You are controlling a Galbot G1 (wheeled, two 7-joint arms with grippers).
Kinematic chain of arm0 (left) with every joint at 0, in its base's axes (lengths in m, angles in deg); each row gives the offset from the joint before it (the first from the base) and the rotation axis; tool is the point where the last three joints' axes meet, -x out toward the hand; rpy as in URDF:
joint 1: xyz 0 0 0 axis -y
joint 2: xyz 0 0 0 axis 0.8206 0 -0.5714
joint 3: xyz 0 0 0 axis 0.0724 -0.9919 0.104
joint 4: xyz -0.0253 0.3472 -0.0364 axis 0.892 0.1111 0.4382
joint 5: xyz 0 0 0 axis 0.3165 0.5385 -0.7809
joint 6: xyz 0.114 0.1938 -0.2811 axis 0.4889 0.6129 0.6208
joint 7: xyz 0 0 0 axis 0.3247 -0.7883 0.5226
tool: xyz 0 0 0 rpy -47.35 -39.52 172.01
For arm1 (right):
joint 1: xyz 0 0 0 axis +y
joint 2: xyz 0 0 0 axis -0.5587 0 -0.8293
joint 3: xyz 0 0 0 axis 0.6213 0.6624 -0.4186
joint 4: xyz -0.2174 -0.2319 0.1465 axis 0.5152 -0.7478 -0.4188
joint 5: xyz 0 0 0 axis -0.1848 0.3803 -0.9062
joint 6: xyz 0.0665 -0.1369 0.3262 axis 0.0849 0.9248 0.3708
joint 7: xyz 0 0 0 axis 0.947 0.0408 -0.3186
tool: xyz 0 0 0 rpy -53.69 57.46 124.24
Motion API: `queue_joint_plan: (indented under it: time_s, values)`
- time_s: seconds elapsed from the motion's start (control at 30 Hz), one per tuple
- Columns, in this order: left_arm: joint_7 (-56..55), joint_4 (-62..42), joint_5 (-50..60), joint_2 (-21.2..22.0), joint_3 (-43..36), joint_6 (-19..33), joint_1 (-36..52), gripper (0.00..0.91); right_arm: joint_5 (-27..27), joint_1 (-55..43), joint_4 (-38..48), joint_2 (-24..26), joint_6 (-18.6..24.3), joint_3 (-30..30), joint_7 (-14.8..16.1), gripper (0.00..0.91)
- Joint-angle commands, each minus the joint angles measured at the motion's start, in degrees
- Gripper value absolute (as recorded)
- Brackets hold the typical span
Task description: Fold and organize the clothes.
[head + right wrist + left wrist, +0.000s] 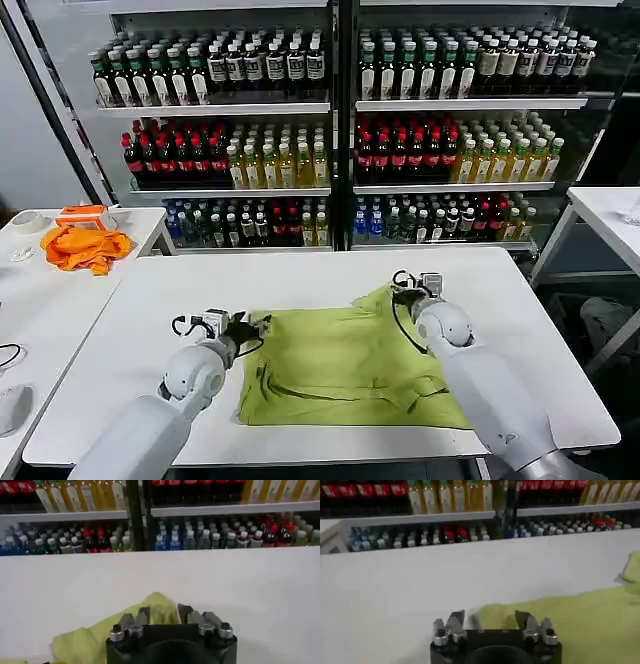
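My left gripper (pixel 243 326) and right gripper (pixel 403 293) sit at the far corners of the lime yellow-green knit T-shirt (pixel 345 365) spread on the white table (pixel 300 280) — likely to fold it — each wrist view showing fingers apart over the fabric edge, bottle-stocked drink coolers (pixel 330 120) behind.

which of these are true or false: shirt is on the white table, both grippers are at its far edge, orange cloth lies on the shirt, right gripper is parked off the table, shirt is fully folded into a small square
1. The T-shirt lies on the white table. True.
2. The left gripper and right gripper are at its far corners. True.
3. The orange cloth lies on the shirt. False: it sits on the side table to the left.
4. The right gripper is parked off the table. False: it is at the shirt's raised far right corner.
5. The shirt is folded into a small square. False: it is spread wide and rumpled.
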Motion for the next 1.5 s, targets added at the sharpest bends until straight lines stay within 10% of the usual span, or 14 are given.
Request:
queue_joint_plan:
  time_s: [0.03,1.13,1.2,1.23,1.5]
  values:
    - [1.0,-1.4,-0.7,0.0,-0.6,-0.1,0.6,0.02,-1.0,-1.1,0.3,-0.4,0.0,1.2,0.3,0.0]
    - [2.9,23.5,-3.3,-5.7,11.4,4.4,-18.7,0.01,1.3,19.9,-30.6,9.9,0.2,-12.7,-1.1,0.0]
    - [3.0,22.8,-2.7,-5.5,11.0,4.6,-18.5,0.01,1.5,16.2,-25.9,7.7,0.2,-11.3,-1.9,0.786]
    - [3.0,22.4,-2.3,-5.4,10.7,4.7,-18.1,0.01,2.0,13.6,-22.5,5.9,0.1,-9.9,-2.1,0.907]
    - [3.2,21.8,-1.8,-5.0,9.6,4.9,-16.8,0.01,4.3,-1.1,-1.1,-0.7,0.1,-3.4,-1.7,0.907]
